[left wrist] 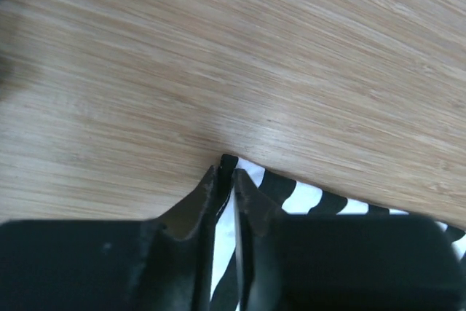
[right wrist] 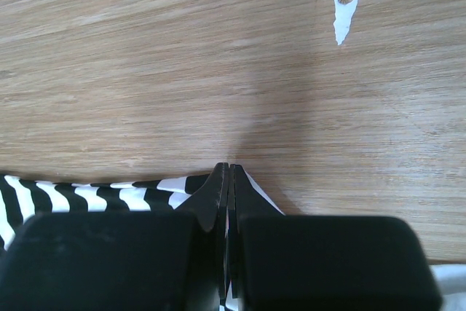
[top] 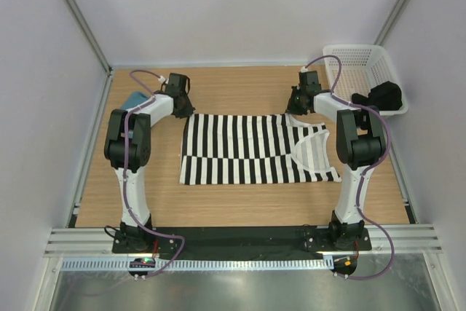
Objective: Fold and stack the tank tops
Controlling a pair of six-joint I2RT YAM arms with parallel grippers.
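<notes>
From above, the striped tank top (top: 247,149) lies flat in the middle of the desk (top: 240,85), straps toward the right edge. The left claw (top: 180,103) sits at its far left corner and the right claw (top: 298,101) at its far right corner. A teal tank top (top: 133,98) peeks out behind the left arm, and a white basket (top: 364,49) fills the far right corner. The left wrist view shows the fingers (left wrist: 200,202) nearly together, pinching the cloth corner. The right wrist view shows the fingers (right wrist: 211,194) pressed tight on the striped edge.

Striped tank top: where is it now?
Top view: the striped tank top lies spread centrally, straps rightward; the left gripper and right gripper pinch its far corners.
</notes>
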